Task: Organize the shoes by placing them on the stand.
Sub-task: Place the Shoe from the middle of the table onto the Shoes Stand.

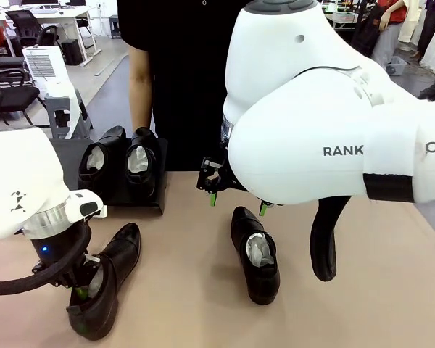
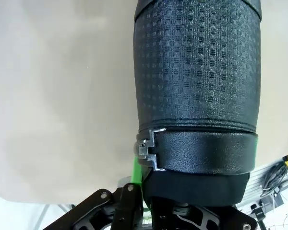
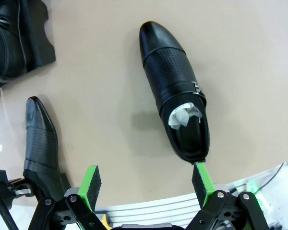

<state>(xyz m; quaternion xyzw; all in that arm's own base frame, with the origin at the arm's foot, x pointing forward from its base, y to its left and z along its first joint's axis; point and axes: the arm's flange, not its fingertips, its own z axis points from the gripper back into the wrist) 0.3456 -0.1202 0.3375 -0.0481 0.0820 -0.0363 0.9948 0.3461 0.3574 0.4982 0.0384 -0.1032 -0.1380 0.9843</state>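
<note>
Two glossy black shoes (image 1: 105, 156) (image 1: 140, 156) with white paper stuffing sit side by side on the low black stand (image 1: 156, 192) at the far left. A third shoe (image 1: 105, 279) lies at the front left, and my left gripper (image 1: 83, 290) is shut on its heel end; in the left wrist view its textured upper (image 2: 197, 96) fills the frame beside one green pad (image 2: 136, 172). The fourth shoe (image 1: 255, 254) (image 3: 175, 91) lies alone mid-table. My right gripper (image 1: 237, 203) (image 3: 146, 184) hovers open high above the table, holding nothing.
A person in black stands at the far side of the table, with a hand (image 1: 141, 109) hanging behind the stand. The bulky right arm (image 1: 312, 130) reaches across the middle. Bare tan tabletop (image 1: 188, 239) lies between the two loose shoes.
</note>
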